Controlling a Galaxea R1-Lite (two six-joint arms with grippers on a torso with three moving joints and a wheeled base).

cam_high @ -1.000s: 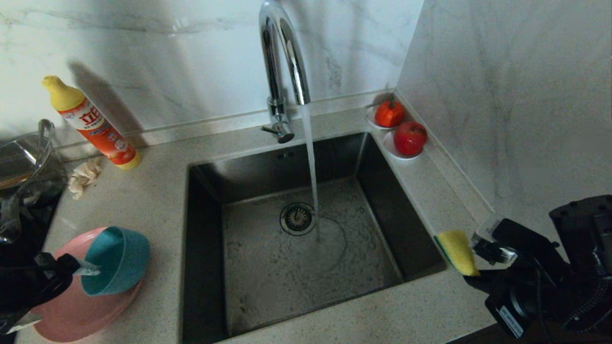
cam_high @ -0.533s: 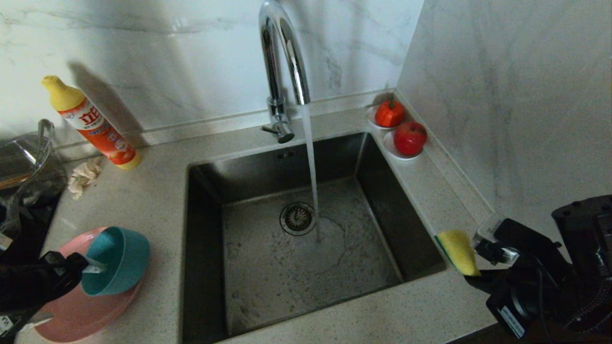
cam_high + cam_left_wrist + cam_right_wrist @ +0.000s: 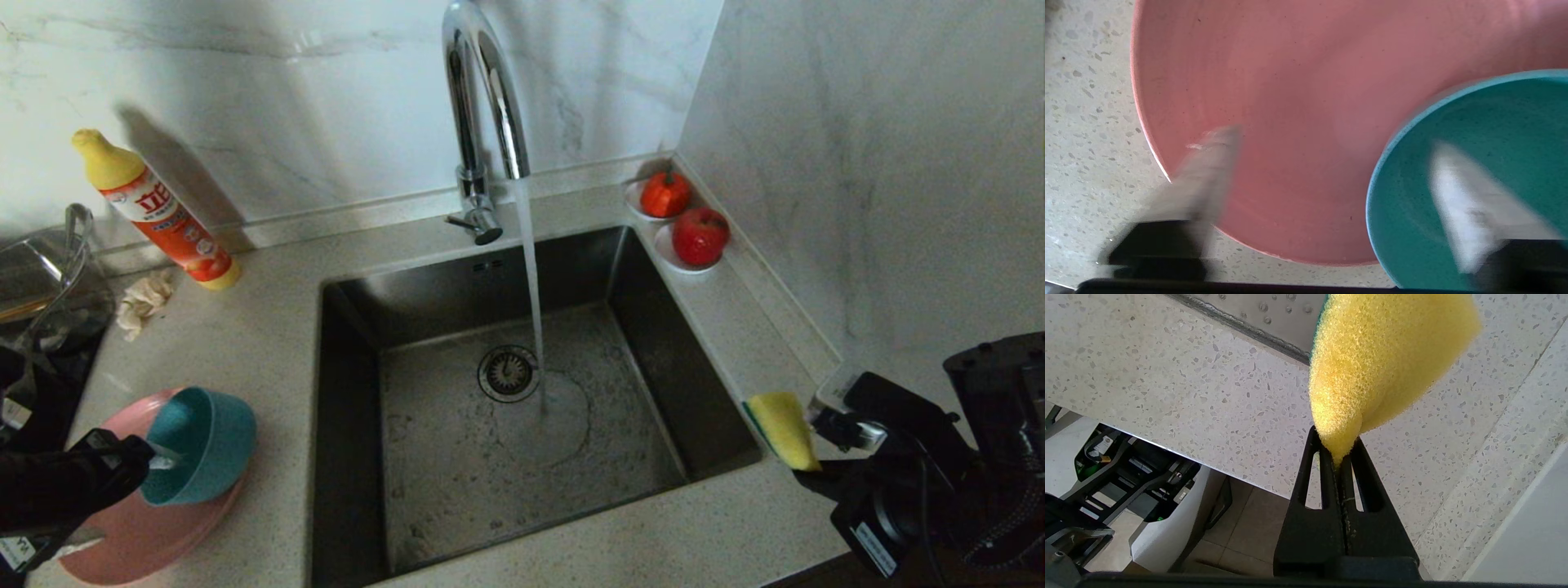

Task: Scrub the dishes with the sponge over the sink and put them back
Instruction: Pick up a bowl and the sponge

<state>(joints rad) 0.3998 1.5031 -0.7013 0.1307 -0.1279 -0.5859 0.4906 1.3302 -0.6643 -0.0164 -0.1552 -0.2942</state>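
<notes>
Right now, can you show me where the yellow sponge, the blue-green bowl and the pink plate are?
sponge (image 3: 1372, 363), right wrist view, on its yellow foam face.
bowl (image 3: 214, 441), head view, on its outer wall.
plate (image 3: 1274, 102), left wrist view, on its bare inner surface.

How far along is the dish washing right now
Early. Done: the tap runs into the sink and the right end effector is shut on the sponge, held beside the basin. In hand: the left end effector is open, straddling the teal bowl's rim on the pink plate. Left: lifting it over the sink, scrubbing both dishes, then putting them back.
</notes>
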